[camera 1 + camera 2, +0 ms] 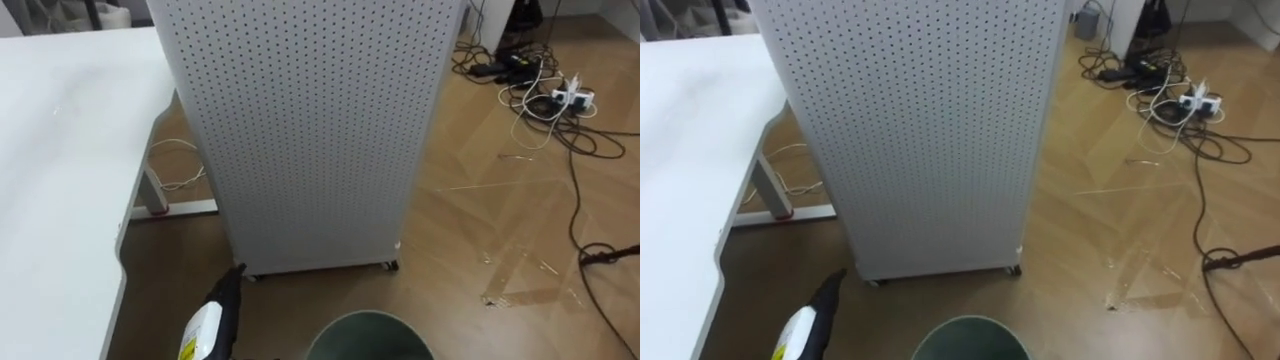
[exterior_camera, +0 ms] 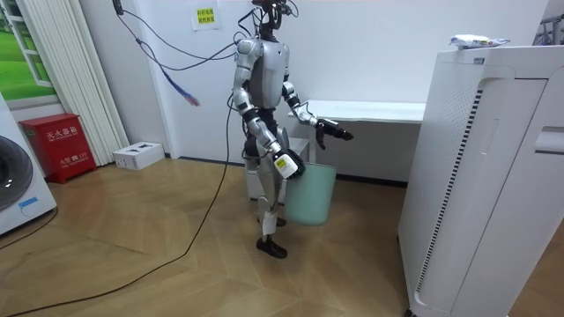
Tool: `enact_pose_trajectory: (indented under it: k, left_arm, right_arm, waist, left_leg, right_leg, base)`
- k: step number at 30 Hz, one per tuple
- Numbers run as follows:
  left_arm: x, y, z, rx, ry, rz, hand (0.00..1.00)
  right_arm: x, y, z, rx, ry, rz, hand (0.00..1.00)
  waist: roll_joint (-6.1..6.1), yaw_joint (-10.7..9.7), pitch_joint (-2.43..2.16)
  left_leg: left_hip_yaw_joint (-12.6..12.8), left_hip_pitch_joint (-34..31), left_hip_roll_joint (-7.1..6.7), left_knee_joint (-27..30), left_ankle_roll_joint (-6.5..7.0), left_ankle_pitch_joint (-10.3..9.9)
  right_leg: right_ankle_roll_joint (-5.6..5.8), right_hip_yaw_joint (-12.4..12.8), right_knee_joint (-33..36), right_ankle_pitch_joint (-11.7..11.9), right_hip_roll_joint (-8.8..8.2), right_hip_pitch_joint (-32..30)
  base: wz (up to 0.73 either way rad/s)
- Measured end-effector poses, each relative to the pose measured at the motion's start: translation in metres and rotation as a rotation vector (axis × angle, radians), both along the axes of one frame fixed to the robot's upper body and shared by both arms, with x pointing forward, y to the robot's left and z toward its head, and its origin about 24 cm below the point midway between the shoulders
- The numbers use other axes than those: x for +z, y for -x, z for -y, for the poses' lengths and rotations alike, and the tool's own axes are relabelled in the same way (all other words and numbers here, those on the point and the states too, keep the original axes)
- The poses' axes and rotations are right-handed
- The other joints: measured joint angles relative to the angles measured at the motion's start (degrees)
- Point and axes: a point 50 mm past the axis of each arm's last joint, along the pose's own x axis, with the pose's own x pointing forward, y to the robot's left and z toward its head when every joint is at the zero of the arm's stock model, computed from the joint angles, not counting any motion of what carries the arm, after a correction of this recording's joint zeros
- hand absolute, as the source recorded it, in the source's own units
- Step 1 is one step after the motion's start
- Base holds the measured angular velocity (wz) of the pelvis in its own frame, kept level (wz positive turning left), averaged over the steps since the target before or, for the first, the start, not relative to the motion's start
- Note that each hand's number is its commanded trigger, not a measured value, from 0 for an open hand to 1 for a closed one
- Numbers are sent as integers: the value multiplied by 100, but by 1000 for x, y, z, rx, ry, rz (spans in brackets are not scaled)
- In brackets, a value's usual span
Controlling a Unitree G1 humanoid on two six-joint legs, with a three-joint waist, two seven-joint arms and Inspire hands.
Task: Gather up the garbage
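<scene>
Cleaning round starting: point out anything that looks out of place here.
What looks like a crumpled packet lies on top of the tall white unit, an odd spot, likely litter. Loose cables sprawl tangled over the floor, and shiny strips like tape stick to it nearby.

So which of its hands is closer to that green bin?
Right. The right hand is at the green bin's rim; the left hand is held out higher.
</scene>
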Motion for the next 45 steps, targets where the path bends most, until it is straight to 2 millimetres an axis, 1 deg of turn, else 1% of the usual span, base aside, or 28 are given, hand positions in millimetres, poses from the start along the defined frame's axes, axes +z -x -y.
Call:
enact_pose_trajectory:
  k: [1, 2, 3, 4, 5, 6, 7, 8, 9, 10, 12, 16, 19, 20, 21, 22, 24, 28, 31, 32, 35, 37, 39, 41, 42, 43, 44, 45]
  left_arm:
    - [-6, 10, -6, 22, -5, -32, 0]
    - [-9, 14, -10, 36, -8, -51, 0]
    - [-15, 26, -16, 66, -8, -96, 0]
    - [-18, 31, -19, 78, -8, -117, 0]
    - [-24, 42, -24, 102, -9, -159, 0]
    - [-30, 51, -27, 116, -7, -207, 0]
    - [-35, 59, -30, 131, -3, -249, 0]
    - [-37, 62, -31, 138, 0, -269, 0]
    - [-41, 70, -34, 148, -4, -306, 0]
    - [-45, 77, -36, 166, 5, -343, 0]
    - [-49, 85, -39, 175, 8, -385, 0]
    - [-54, 95, -42, 174, 12, -441, 0]
    - [-59, 105, -46, 189, 4, -495, 0]
    - [-60, 111, -50, 214, 3, -514, 0]
    - [-61, 116, -54, 244, 4, -528, 0]
    - [-61, 119, -56, 257, 4, -532, 0]
    - [-62, 128, -62, 312, 10, -546, 0]
    - [-62, 139, -72, 399, 26, -560, 0]
    - [-62, 141, -74, 412, 31, -567, 0]
    - [-63, 142, -74, 415, 32, -575, 0]
    - [-64, 145, -75, 416, 36, -607, 0]
    - [-65, 149, -76, 440, 46, -628, 0]
    - [-66, 153, -79, 456, 42, -648, 0]
    - [-67, 155, -81, 473, 44, -664, 0]
    - [-68, 159, -80, 474, 45, -683, 0]
    - [-69, 159, -79, 471, 49, -689, 0]
    - [-69, 157, -77, 462, 58, -692, 0]
    - [-70, 158, -76, 457, 64, -697, 0]
  right_arm:
    - [-3, 8, 1, -7, 0, -20, 100]
    - [-4, 11, 1, -8, 2, -29, 100]
    - [-6, 16, 2, -11, 1, -43, 100]
    - [-7, 19, 2, -12, 1, -49, 100]
    - [-9, 23, 3, -15, 3, -64, 100]
    - [-13, 28, 5, -22, 7, -89, 100]
    - [-15, 33, 7, -30, 12, -110, 100]
    - [-16, 34, 8, -34, 14, -116, 100]
    - [-17, 36, 10, -40, 18, -127, 100]
    - [-19, 38, 11, -47, 21, -136, 100]
    - [-20, 41, 15, -73, 23, -147, 100]
    - [-26, 51, 19, -105, 26, -190, 100]
    - [-30, 59, 23, -145, 28, -224, 100]
    - [-31, 62, 24, -151, 31, -232, 100]
    - [-31, 63, 25, -156, 31, -234, 100]
    - [-31, 64, 25, -158, 31, -235, 100]
    - [-31, 67, 26, -165, 27, -241, 100]
    - [-33, 73, 31, -198, 14, -261, 100]
    - [-35, 76, 31, -227, 2, -268, 100]
    - [-35, 76, 30, -237, -4, -269, 100]
    - [-34, 74, 32, -255, -7, -263, 100]
    - [-33, 71, 33, -267, -9, -253, 100]
    - [-34, 71, 33, -271, -9, -256, 100]
    - [-34, 71, 34, -283, -9, -262, 100]
    - [-34, 72, 35, -293, -12, -263, 100]
    - [-35, 72, 35, -301, -14, -266, 100]
    - [-35, 73, 36, -309, -13, -272, 100]
    - [-35, 73, 37, -312, -14, -269, 100]
  waist:
    - [-48, 3, -27]
    - [-73, 10, -45]
    - [-109, 14, -43]
    - [-123, 13, -52]
    - [-174, 5, -31]
    - [-190, 9, -29]
    - [-184, -2, -27]
    - [-170, -1, -17]
    - [-145, -3, -2]
    - [-139, -9, -1]
    - [-123, 15, 5]
    - [-113, -1, -7]
    - [-101, 5, -20]
    - [-98, 17, -30]
    - [-79, 17, -57]
    - [-78, 16, -62]
    - [-68, 27, -116]
    - [-63, 47, -114]
    - [-59, 93, -110]
    - [-55, 104, -99]
    - [-48, 146, -80]
    - [-66, 174, -72]
    - [-45, 168, -81]
    - [-45, 168, -70]
    - [3, 174, -68]
    - [-15, 165, -63]
    - [28, 167, -73]
    - [41, 183, -67]
  left_leg:
    - [58, 102, 32, 21, -25, -15]
    - [72, 135, 46, 49, -38, -23]
    - [81, 205, 77, 127, -84, -63]
    - [88, 225, 91, 169, -91, -78]
    - [114, 276, 118, 264, -134, -113]
    - [115, 312, 147, 302, -149, -131]
    - [115, 352, 172, 287, -153, -134]
    - [115, 371, 190, 281, -164, -141]
    - [114, 408, 226, 268, -195, -164]
    - [114, 437, 239, 254, -195, -164]
    - [113, 483, 256, 163, -195, -164]
    - [116, 506, 253, 62, -196, -164]
    - [124, 565, 232, -35, -196, -165]
    - [125, 590, 223, -71, -191, -168]
    - [125, 598, 223, -115, -179, -179]
    - [125, 599, 219, -117, -174, -183]
    - [134, 612, 214, -117, -155, -194]
    - [127, 726, 206, -124, -133, -213]
    - [127, 706, 188, -122, -116, -233]
    - [129, 681, 186, -112, -111, -255]
    - [131, 614, 130, 56, -73, -359]
    - [151, 549, 34, 237, -13, -487]
    - [165, 502, 1, 372, 22, -570]
    - [169, 461, -10, 467, 54, -625]
    - [169, 415, 0, 553, 76, -672]
    - [167, 375, 9, 613, 85, -703]
    - [139, 275, 31, 755, 99, -778]
    - [100, 203, 52, 860, 116, -831]
  right_leg:
    - [-21, 5, -3, -47, 25, 97]
    - [-29, 9, -14, -73, 36, 133]
    - [-52, 26, -4, -149, 65, 216]
    - [-67, 29, 13, -168, 74, 243]
    - [-100, 53, 72, -214, 84, 288]
    - [-118, 113, 92, -228, 101, 329]
    - [-136, 143, 92, -239, 147, 361]
    - [-141, 152, 86, -240, 176, 377]
    - [-161, 189, 78, -241, 214, 397]
    - [-176, 226, 76, -243, 242, 410]
    - [-194, 279, 73, -242, 285, 417]
    - [-194, 270, 68, -243, 291, 395]
    - [-161, 277, 65, -222, 311, 397]
    - [-148, 304, 64, -214, 318, 398]
    - [-135, 306, 55, -204, 323, 392]
    - [-129, 309, 60, -200, 321, 391]
    - [-110, 329, -9, -159, 327, 427]
    - [-95, 336, -32, -146, 317, 548]
    - [-88, 365, 3, -149, 311, 502]
    - [-84, 368, 14, -147, 311, 491]
    - [-65, 410, 327, -232, 257, 353]
    - [-24, 479, 703, -398, 175, 150]
    - [1, 472, 861, -449, 119, 89]
    - [17, 460, 876, -460, 95, 88]
    - [36, 444, 856, -452, 91, 88]
    - [45, 439, 846, -446, 92, 80]
    - [62, 414, 838, -435, 99, 50]
    - [84, 392, 840, -416, 101, 28]
  base:
    - [-13]
    - [-10]
    - [-7]
    - [-15]
    - [-16]
    - [-13]
    - [-5]
    - [-8]
    - [-16]
    - [-19]
    - [-15]
    - [0]
    - [-1]
    - [-8]
    - [-5]
    - [-4]
    - [-4]
    - [0]
    - [-4]
    - [-7]
    - [-13]
    - [-20]
    - [-9]
    - [0]
    - [0]
    - [0]
    - [0]
    - [0]
